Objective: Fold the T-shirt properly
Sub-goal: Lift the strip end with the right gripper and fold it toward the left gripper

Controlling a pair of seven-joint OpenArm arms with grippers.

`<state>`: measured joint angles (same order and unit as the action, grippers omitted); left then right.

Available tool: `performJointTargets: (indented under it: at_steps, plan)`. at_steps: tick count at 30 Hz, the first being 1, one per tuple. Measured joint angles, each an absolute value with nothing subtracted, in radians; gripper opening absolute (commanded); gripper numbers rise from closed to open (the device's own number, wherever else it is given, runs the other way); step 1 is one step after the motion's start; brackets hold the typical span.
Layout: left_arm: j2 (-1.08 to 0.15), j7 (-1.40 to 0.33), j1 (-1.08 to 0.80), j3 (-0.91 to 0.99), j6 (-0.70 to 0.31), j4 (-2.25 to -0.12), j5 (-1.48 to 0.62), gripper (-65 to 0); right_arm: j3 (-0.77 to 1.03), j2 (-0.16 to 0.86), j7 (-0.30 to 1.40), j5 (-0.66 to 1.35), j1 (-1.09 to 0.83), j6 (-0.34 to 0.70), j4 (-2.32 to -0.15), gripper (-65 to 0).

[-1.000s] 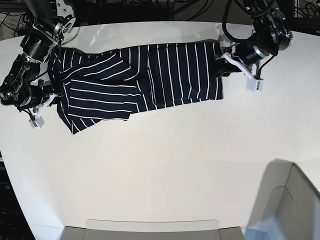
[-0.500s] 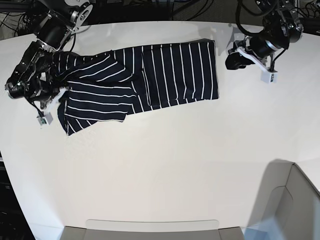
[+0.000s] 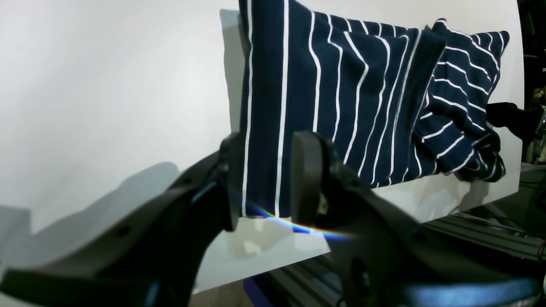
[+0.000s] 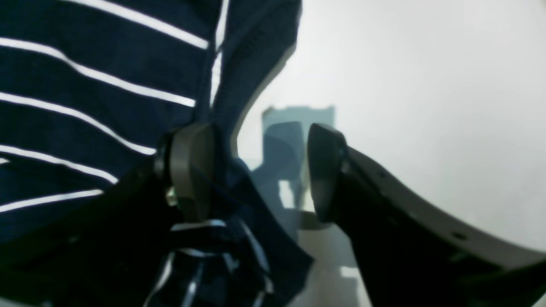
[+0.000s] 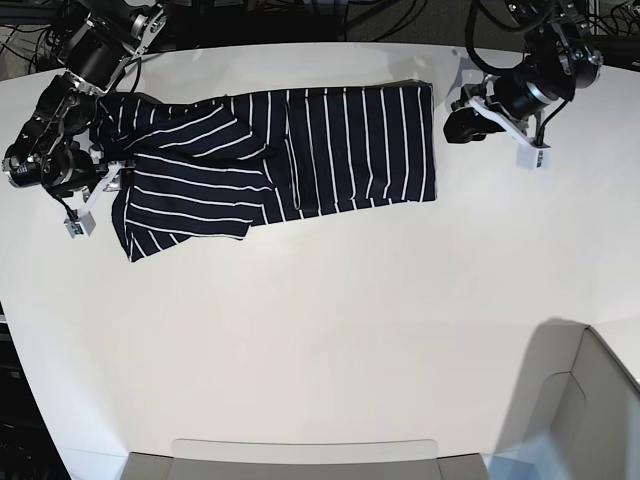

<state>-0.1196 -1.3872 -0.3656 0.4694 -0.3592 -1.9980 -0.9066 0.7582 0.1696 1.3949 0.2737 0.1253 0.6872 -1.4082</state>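
T-shirt on table, btwn left arm & right arm.

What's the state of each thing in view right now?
T-shirt: flat on the table, partly folded, bunched at the right-arm end.
Left gripper: jaws open, clear of the cloth.
Right gripper: jaws open, cloth against one jaw.

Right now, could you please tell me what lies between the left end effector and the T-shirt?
Only a short strip of bare white table; the base view shows the left end effector just off the T-shirt.
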Motion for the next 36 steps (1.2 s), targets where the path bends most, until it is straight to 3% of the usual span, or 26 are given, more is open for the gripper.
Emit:
performJointTargets:
  at_steps: [15,25,27,33,36]
  plan:
    - [-0.120,-1.387,-0.366,0.469,-0.359,-1.998,-0.906,-47.0,0.754,0.121,1.386,0.286,0.135,0.687,-1.399,-28.7]
    - [-0.119,-1.388,-0.366,0.469,-0.359,-1.998,-0.907,-47.0,0.735,0.152,1.250,0.424,0.192,0.687,-1.151,-29.6]
    - [-0.119,-1.388,-0.366,0.469,-0.359,-1.998,-0.907,-47.0,0.665,0.155,1.232,0.428,0.196,0.686,-1.133,-34.8]
    - [-0.119,-1.388,-0.365,0.469,-0.359,-1.998,-0.907,-47.0,0.531,0.125,1.232,0.436,0.197,0.686,-1.130,-64.4]
    - [-0.119,-1.388,-0.366,0.469,-0.359,-1.998,-0.906,-47.0,0.529,0.126,1.232,0.437,0.197,0.686,-1.129,-65.0]
